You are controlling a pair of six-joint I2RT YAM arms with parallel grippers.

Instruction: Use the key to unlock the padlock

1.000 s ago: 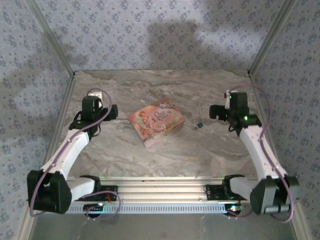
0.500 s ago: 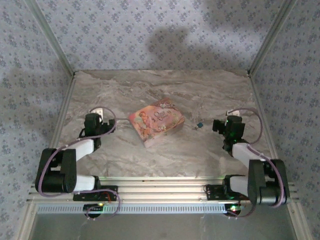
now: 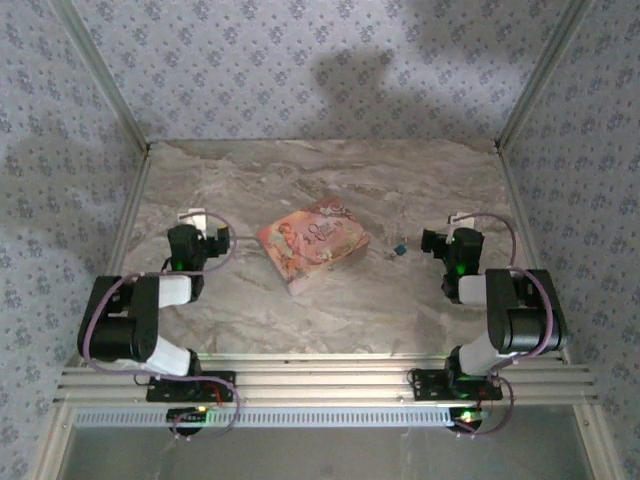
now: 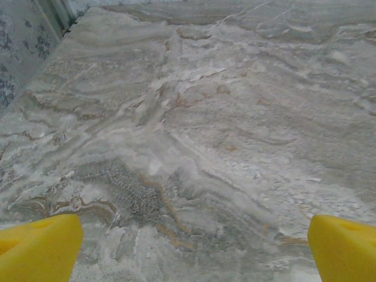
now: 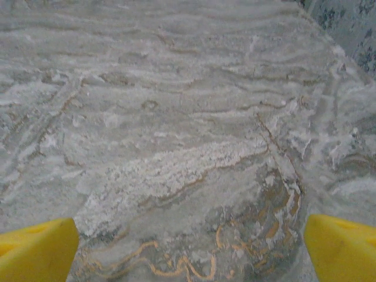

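Note:
The padlock is a tiny dark teal-blue speck on the marble table, just right of the pink box. The key is too small to make out. My left gripper sits low at the table's left, well left of the box. Its yellow pads stand wide apart over bare marble, so the left gripper is open and holds nothing. My right gripper sits low, to the right of the padlock. The right gripper is also open, with its pads far apart and only marble between them.
A flat pink-orange patterned box lies at the table's middle. Patterned walls and metal posts close in the left, right and back sides. An aluminium rail with both arm bases runs along the near edge.
Both arms have folded back and down toward their bases, bringing the wrists low over the table. Both grippers stayed open. The box and padlock have not moved.

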